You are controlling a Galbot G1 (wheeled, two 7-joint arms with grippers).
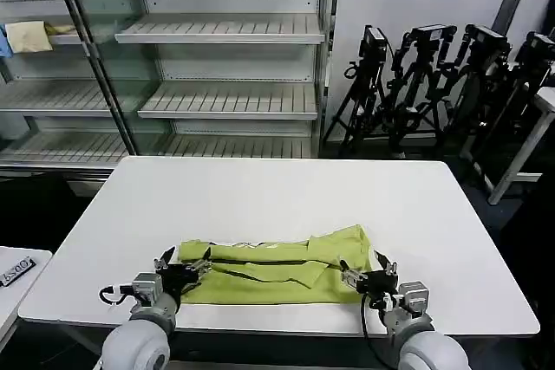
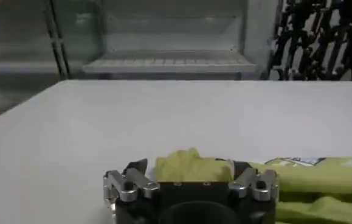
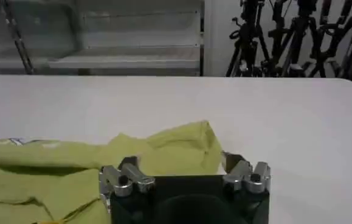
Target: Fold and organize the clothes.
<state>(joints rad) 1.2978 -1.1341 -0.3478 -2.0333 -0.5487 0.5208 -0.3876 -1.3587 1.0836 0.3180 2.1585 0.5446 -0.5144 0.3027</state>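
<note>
Two grippers sit low at the near edge of the white table (image 1: 286, 197) in the head view, one at each end of the lime shirt (image 1: 277, 270), which lies folded into a long band across the near part of the tabletop. The left gripper (image 1: 184, 268) is at the shirt's left end and the right gripper (image 1: 364, 273) at its right end; both have their fingers spread, and whether the tips touch the cloth is hard to make out from here. A thin strip of white print peeks out along the shirt's far fold, mostly hidden. Behind the table stand empty metal shelves (image 1: 225, 67), with a pale cloth (image 1: 30, 36) on one at far left, and a row of black tripods (image 1: 442, 84) at the right.

From the left wrist view, the left gripper (image 2: 191, 179) is open, its fingers straddling a raised lump of the shirt (image 2: 194, 165) without closing on it. The gripper body is partly cut off by the bottom edge of the picture.

From the right wrist view, the right gripper (image 3: 185, 173) is likewise open, with the shirt's (image 3: 103, 164) bunched corner between its fingers, held by nothing.
</note>
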